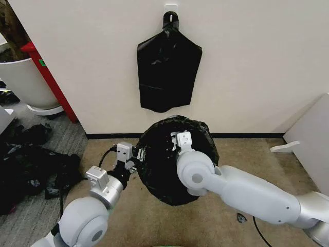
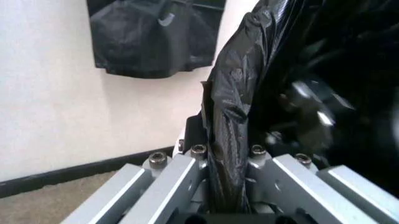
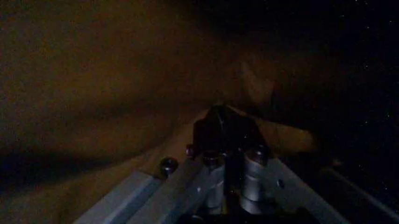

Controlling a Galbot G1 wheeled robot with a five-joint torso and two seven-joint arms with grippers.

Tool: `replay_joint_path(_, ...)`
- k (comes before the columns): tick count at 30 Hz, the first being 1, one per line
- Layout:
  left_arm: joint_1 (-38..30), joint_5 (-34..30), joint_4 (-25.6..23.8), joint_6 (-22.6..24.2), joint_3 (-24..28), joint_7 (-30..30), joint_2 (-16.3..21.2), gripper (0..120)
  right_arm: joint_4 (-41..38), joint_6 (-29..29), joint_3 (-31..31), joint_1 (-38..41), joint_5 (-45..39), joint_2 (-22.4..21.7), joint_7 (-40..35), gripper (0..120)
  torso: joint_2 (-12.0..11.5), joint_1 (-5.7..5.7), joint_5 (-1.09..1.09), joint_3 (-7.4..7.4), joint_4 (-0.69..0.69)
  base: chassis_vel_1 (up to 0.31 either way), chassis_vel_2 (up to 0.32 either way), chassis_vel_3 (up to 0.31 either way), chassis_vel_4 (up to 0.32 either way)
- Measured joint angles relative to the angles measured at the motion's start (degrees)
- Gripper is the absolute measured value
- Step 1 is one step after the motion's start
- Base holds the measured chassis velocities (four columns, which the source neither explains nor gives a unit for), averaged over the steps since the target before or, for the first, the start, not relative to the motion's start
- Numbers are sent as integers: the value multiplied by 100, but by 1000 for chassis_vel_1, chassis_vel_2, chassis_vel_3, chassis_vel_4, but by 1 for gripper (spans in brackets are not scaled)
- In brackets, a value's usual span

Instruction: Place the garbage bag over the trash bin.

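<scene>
Two grippers work the garbage bag, ballooned over tan carpet by the white wall.
Left gripper pinches the film's left edge; right gripper sits inside, fingers pressed together. A flat black bag hangs beyond.

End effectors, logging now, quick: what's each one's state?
Left end effector: closed on the glossy black plastic garbage bag, pinching a fold.
Right end effector: closed, inside the bag; grip unclear.
</scene>
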State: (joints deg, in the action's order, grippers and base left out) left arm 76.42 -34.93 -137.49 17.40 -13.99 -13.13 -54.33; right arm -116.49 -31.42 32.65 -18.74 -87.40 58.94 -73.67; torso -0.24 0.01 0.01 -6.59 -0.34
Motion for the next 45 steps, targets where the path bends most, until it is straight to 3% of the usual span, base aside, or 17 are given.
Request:
replay_joint_path(17, 39, -110, -140, -4, 14, 183, 83, 1, 202, 42, -32, 5, 117, 150, 52, 0, 0, 0, 0, 0, 0, 0, 0, 0, 0)
replay_joint_path(23, -64, -224, -22, 2, -38, -118, 32, 1, 25, 55, -1, -7, 51, 45, 42, 0, 0, 0, 0, 0, 0, 0, 0, 0, 0)
replay_joint_path(30, -229, -671, 108, 316, -12, -623, -82, 1, -338, 79, 20, -106, -59, -94, 96, 0, 0, 0, 0, 0, 0, 0, 0, 0, 0)
replay_joint_path(45, -496, -1961, 482, 708, -1, -1519, -328, 1, -1282, 118, -211, -273, -171, -524, 678, 0, 0, 0, 0, 0, 0, 0, 0, 0, 0)
